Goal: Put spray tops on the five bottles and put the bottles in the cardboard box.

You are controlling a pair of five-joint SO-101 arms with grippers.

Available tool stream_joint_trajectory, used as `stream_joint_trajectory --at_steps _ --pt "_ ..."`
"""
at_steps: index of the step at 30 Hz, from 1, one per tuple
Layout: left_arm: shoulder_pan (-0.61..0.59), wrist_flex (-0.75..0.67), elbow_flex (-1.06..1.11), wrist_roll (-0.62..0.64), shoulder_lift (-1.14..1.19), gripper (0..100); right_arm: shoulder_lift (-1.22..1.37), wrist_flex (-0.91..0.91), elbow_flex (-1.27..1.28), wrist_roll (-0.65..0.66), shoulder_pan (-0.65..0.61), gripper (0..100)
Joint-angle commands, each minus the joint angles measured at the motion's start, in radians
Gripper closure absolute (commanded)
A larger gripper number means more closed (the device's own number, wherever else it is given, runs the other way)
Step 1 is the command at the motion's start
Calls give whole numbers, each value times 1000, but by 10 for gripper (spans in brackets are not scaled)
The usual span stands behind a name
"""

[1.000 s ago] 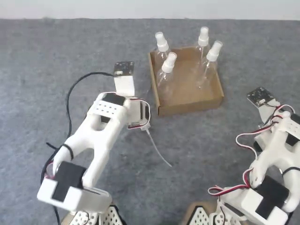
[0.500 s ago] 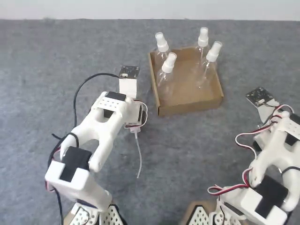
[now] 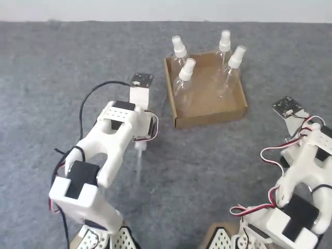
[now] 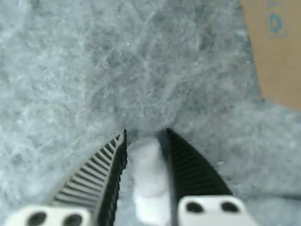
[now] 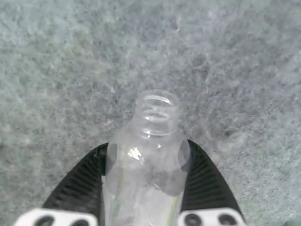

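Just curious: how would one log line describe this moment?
left gripper closes on spray top | right gripper holds uncapped bottle | cardboard box: four capped bottles

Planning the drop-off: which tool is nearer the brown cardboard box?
Left. The left tool, closing on a white spray top, hangs off the cardboard box's front-left corner; the right tool, gripping a clear uncapped bottle, sits farther off its right side.

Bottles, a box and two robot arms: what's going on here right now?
The left gripper is closing on a spray top, down at the table. The right gripper is shut on the fifth bottle, whose neck is open with no top on it. Four capped bottles stand in the cardboard box.
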Motion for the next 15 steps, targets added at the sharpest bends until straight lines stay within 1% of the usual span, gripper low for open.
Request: stream_joint_trajectory --at_steps 1,3,6,8,12,15 --pt "3 -6 -47 -11 -12 953 -10 8 -8 14 7 977" --pt "3 -6 -47 -17 -12 944 -10 8 -8 14 7 977" --pt "3 -5 -47 -97 -12 938 -10 8 -8 15 7 977" --pt "3 17 -51 -117 -12 939 -10 5 -8 15 7 977" --pt "3 140 -162 -126 -12 991 -19 4 -12 15 7 977" --pt "3 262 -294 -126 -14 991 -21 8 -14 12 7 977"
